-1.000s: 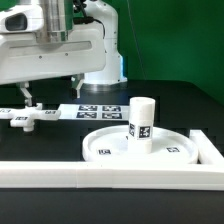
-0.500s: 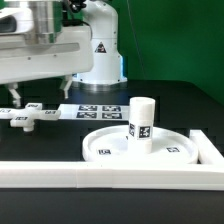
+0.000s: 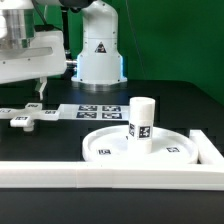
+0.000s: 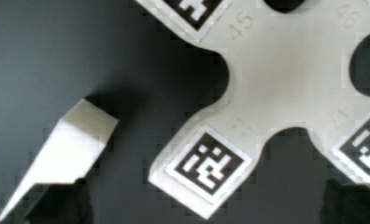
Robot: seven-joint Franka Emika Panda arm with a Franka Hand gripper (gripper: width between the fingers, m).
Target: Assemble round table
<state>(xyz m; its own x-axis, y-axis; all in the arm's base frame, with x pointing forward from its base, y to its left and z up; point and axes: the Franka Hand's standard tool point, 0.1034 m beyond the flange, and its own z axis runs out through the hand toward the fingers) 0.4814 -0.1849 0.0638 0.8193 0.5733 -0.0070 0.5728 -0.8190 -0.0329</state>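
Note:
The small cross-shaped piece [image 3: 22, 118] lies flat on the black table at the exterior view's left. It fills the wrist view [image 4: 271, 90], tags up, with one arm pointing in between my fingertips. My gripper [image 3: 16, 92] hangs just above it, open and empty; in the wrist view the gripper [image 4: 191, 208] has its dark fingers [image 4: 31, 205] wide apart. The large rimmed round disc [image 3: 110, 145] lies in the front corner. The short thick cylinder post [image 3: 141, 122] stands upright on it.
The marker board [image 3: 95, 110] lies behind the disc. Long white border bars run along the front [image 3: 100, 172] and the exterior view's right [image 3: 212, 150]. The robot base [image 3: 98, 55] stands at the back. A white slanted shape [image 4: 75, 145] that I cannot identify lies beside the cross.
The arm has moved toward the exterior view's left, bringing the gripper over the cross-shaped piece. The parts on the table have not moved.

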